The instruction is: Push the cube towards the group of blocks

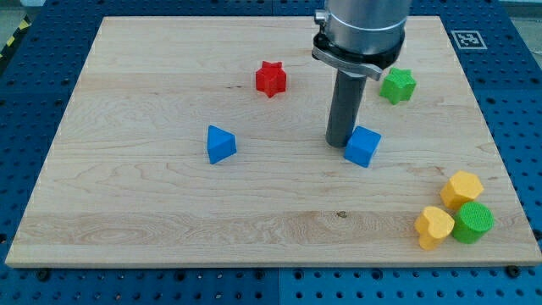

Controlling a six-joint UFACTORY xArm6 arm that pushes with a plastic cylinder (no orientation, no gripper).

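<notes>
1. Board (169, 220): a pale wooden table top fills most of the view, resting on a blue perforated base (25, 102). A square marker (467, 39) sits at the view's top right corner.
2. Arm (362, 25): the grey housing enters from the view's top and ends in a straight dark rod. There is no gripper on this rig, so nothing is open, closed or held; the rod only pushes.
3. My tip (340, 142): it stands on the board just beside the blue cube (362, 146), on that block's left as viewed, touching it or very nearly so. Actual contact cannot be confirmed.
4. Group of blocks, at the view's bottom right: a yellow hexagonal block (461, 188), a yellow heart-shaped block (434, 227) and a green cylinder (472, 222), packed closely together.
5. Bystanders: a blue triangular block (220, 144) left of centre, a red star (271, 78) toward the top, and a green star (397, 85) just right of the rod.
6. Progress, as judged: the cube lies near mid-board, well apart from the group, with clear wood between. The tip looks suitably placed behind it; the travel toward the lower right remains to be done.
</notes>
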